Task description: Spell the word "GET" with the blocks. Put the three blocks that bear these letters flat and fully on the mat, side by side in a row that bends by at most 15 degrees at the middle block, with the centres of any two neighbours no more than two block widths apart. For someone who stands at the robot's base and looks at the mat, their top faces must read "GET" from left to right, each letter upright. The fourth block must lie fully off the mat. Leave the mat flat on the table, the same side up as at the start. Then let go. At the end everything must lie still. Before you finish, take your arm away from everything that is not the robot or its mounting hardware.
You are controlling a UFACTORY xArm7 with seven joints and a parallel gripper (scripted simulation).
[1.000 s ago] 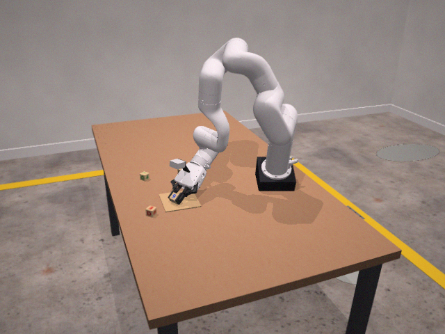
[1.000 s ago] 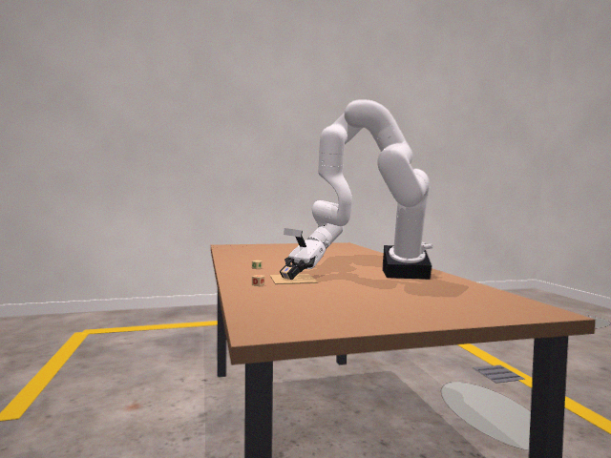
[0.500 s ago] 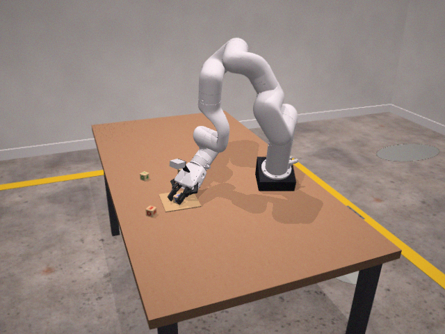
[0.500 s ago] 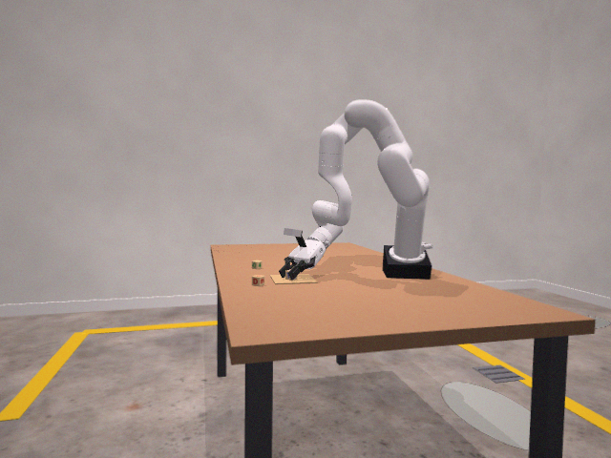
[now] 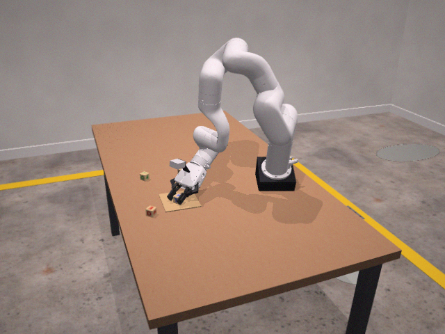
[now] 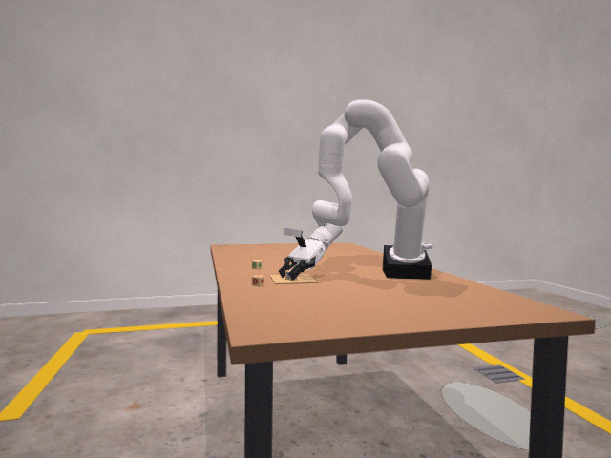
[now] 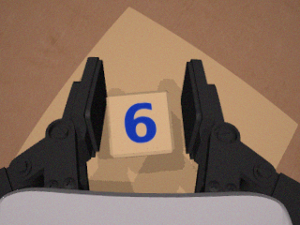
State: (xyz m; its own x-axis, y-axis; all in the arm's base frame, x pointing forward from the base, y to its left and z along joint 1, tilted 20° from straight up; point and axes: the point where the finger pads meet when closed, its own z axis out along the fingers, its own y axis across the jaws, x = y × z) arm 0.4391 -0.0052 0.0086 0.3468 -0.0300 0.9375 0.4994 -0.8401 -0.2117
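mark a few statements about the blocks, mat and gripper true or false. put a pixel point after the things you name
1. The gripper (image 5: 176, 200) (image 6: 287, 276) (image 7: 143, 78) is shut on the blue-marked block (image 7: 140, 124). False: it is open, with gaps on both sides of the block.
2. The face in the wrist view shows a blue 6. True.
3. The red-marked block (image 5: 151, 211) (image 6: 258, 281) is on the mat (image 5: 183, 207) (image 6: 296, 281) (image 7: 133, 52). False: it lies off it.
4. The green-marked block (image 5: 144, 176) (image 6: 256, 264) is off the mat. True.
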